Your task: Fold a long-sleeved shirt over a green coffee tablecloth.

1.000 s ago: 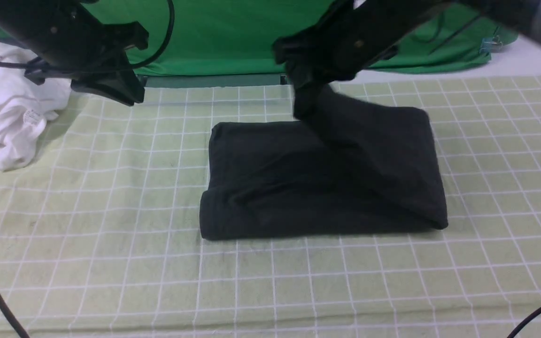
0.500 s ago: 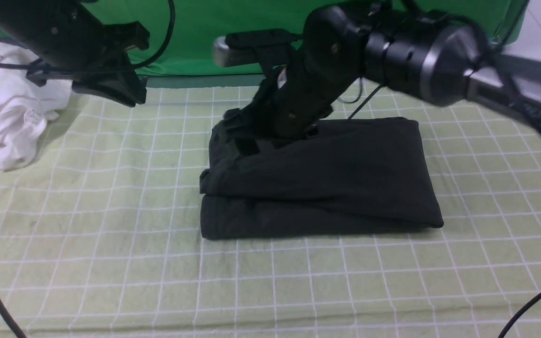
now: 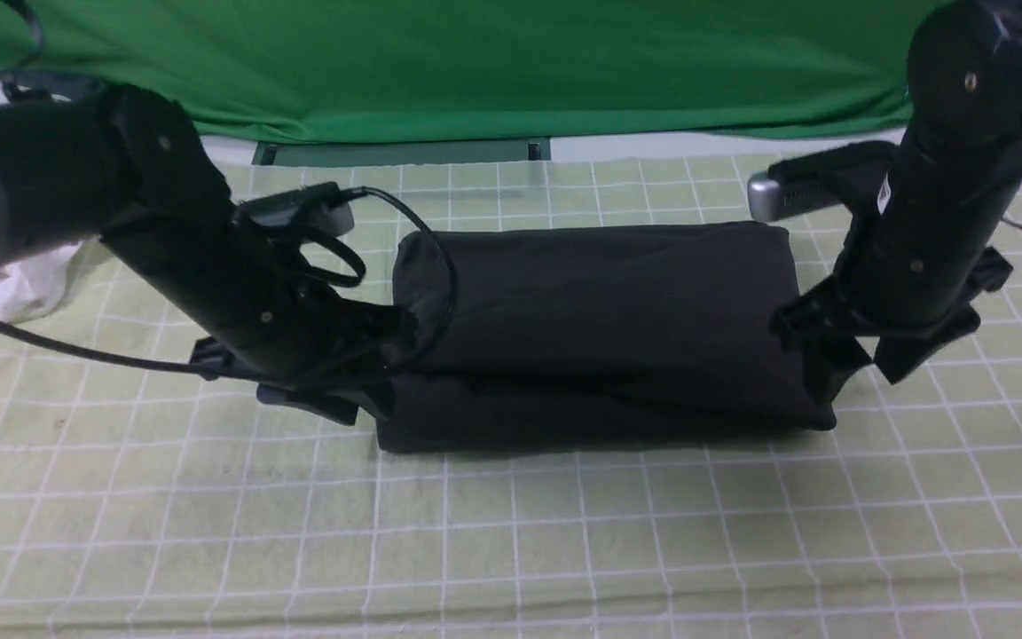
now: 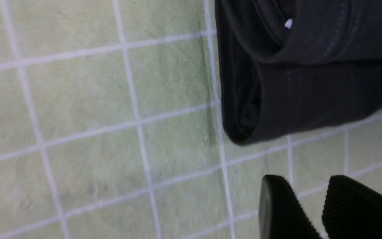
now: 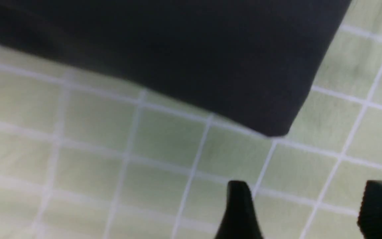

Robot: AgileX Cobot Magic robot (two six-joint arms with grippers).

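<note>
- From the front we see the shirt (image 3: 600, 302) folded into a thick black rectangle in the middle of the cloth (image 3: 564, 532). Its upper layer sits a little back from the near edge of the lower one.
- The same view puts the left gripper (image 3: 356, 382) low at the shirt's left end and the right gripper (image 3: 861, 368) at its right end. Black against black, we cannot tell from here whether either touches the fabric.
- The left wrist view settles that side. The fingers (image 4: 277, 209) stand narrowly apart with nothing between them, over bare cloth and clear of the shirt's corner.
- Only that view shows the end of the fold: rolled layers with stitched hems, and a small white speck among them that is too small for us to name.
- The right wrist view is somewhat blurred, yet there we see the right fingers (image 5: 240, 212) spread wide and empty. Gridded cloth shows between them, and the shirt's corner is near but apart.
- Only the front view gives the surroundings. A green backdrop (image 3: 475, 62) hangs behind, a white garment (image 3: 27, 280) lies partly hidden by the left arm (image 3: 165, 231), and a cable (image 3: 440, 257) loops across the shirt's left end.
</note>
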